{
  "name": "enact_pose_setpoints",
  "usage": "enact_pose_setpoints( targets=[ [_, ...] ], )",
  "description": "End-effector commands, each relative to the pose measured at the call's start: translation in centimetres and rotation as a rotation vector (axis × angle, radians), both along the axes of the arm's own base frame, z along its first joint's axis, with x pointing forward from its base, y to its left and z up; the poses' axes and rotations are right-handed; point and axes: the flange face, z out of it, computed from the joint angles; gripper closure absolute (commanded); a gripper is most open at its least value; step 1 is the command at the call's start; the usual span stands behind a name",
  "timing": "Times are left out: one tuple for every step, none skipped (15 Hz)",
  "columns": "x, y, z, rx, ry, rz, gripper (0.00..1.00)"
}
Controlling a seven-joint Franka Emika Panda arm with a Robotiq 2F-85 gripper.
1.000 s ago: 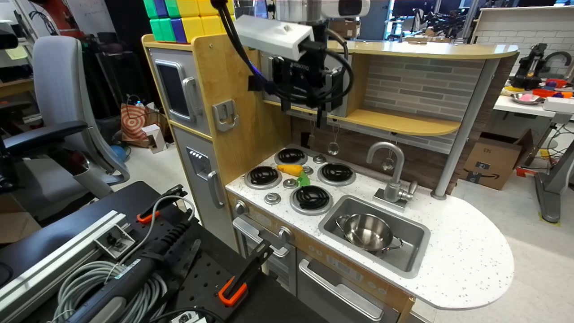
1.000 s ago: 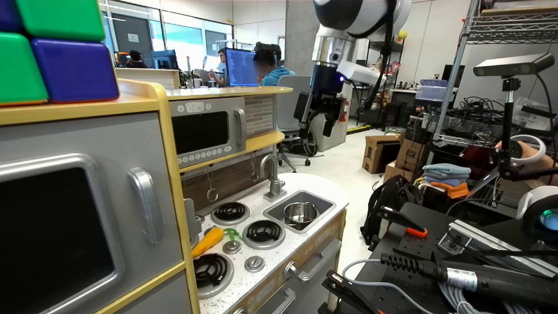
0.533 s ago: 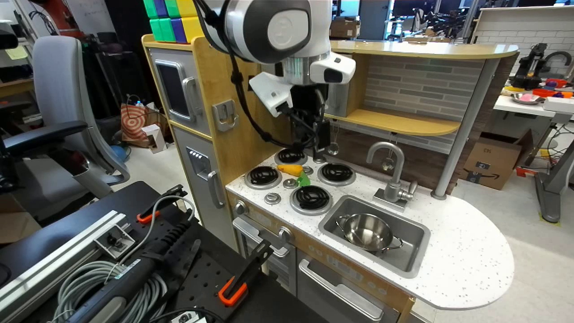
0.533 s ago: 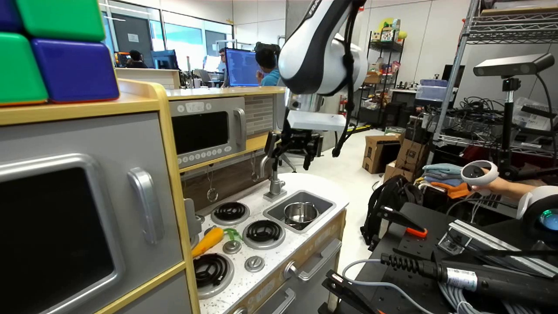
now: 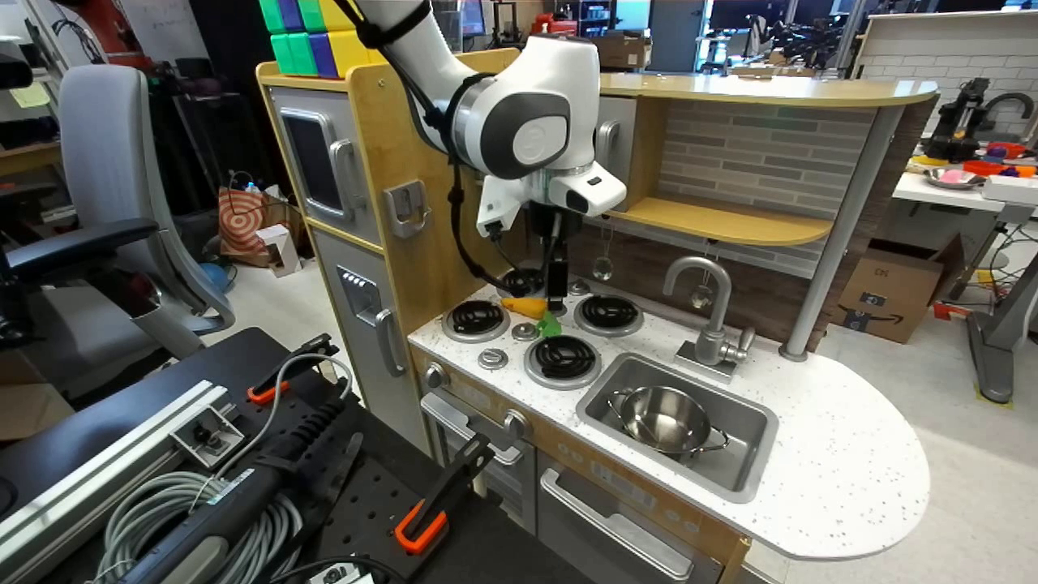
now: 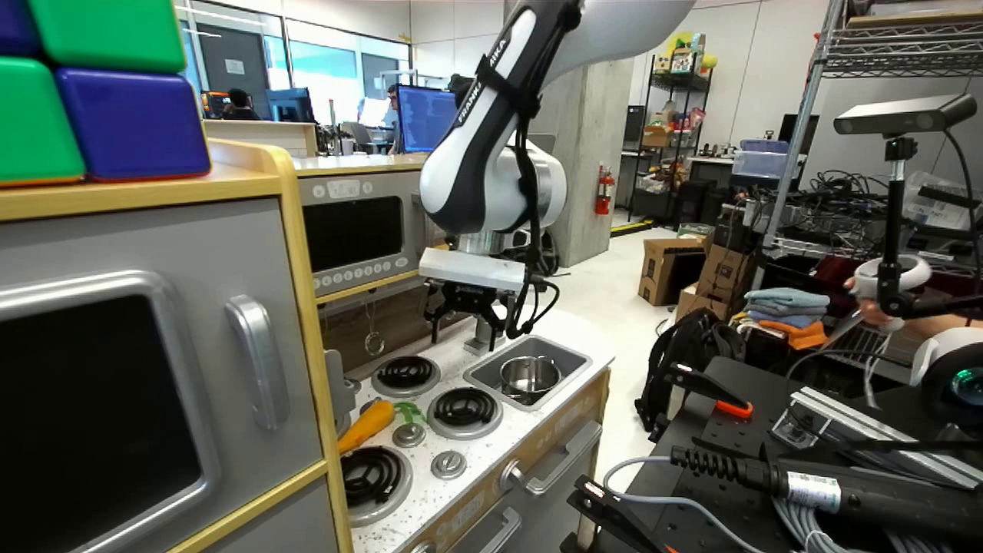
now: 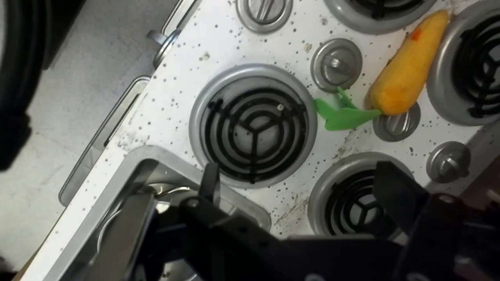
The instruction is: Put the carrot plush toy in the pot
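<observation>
The carrot plush toy lies on the white stove top between the burners, orange body with a green leafy end; it shows in both exterior views [image 5: 525, 307] [image 6: 370, 425] and at the upper right of the wrist view [image 7: 410, 64]. The silver pot stands in the sink in both exterior views [image 5: 666, 418] [image 6: 530, 374]. In the wrist view the pot [image 7: 162, 205] is mostly hidden behind a gripper finger. My gripper [image 7: 298, 169] is open and empty, fingers wide apart, pointing down above the counter. In an exterior view the gripper [image 6: 465, 340] hangs above the counter, apart from the carrot.
The grey sink basin [image 5: 758, 454] holds the pot. A faucet [image 5: 714, 324] rises behind it. Black burners [image 7: 254, 128] and knobs [image 7: 336, 64] surround the carrot. A tall wooden cabinet [image 5: 438, 203] and a shelf [image 5: 730, 221] border the counter.
The arm has swung in from higher up and come down over the counter, bringing the gripper lower and closer to the stove. The carrot and the pot have not moved.
</observation>
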Motion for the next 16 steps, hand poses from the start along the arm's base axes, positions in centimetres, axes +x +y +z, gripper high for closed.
enact_pose_setpoints(
  targets=[
    [0.4, 0.3, -0.1, 0.010, 0.004, -0.011, 0.00],
    [0.7, 0.4, -0.1, 0.014, 0.007, -0.017, 0.00],
    [0.8, 0.4, 0.0, 0.015, 0.007, -0.021, 0.00],
    [0.6, 0.2, -0.1, 0.007, 0.017, -0.020, 0.00],
    [0.4, 0.2, -0.5, -0.007, 0.030, -0.032, 0.00],
    [0.4, 0.3, -1.0, -0.012, 0.042, -0.049, 0.00],
    [0.4, 0.5, -1.6, -0.006, 0.064, -0.075, 0.00],
    [0.4, 0.8, -2.1, -0.004, 0.077, -0.094, 0.00],
    [0.5, 1.4, -2.8, -0.012, 0.073, -0.126, 0.00],
    [0.6, 1.9, -3.3, -0.020, 0.066, -0.154, 0.00],
    [0.5, 2.6, -3.9, -0.014, 0.082, -0.161, 0.00],
    [0.5, 3.4, -4.3, -0.012, 0.076, -0.175, 0.00],
    [0.5, 4.2, -4.7, -0.014, 0.070, -0.187, 0.00],
    [0.6, 5.1, -4.9, -0.016, 0.069, -0.187, 0.00],
    [0.6, 6.0, -5.3, -0.018, 0.065, -0.192, 0.00],
    [0.7, 6.7, -5.4, -0.018, 0.061, -0.197, 0.00]
  ],
)
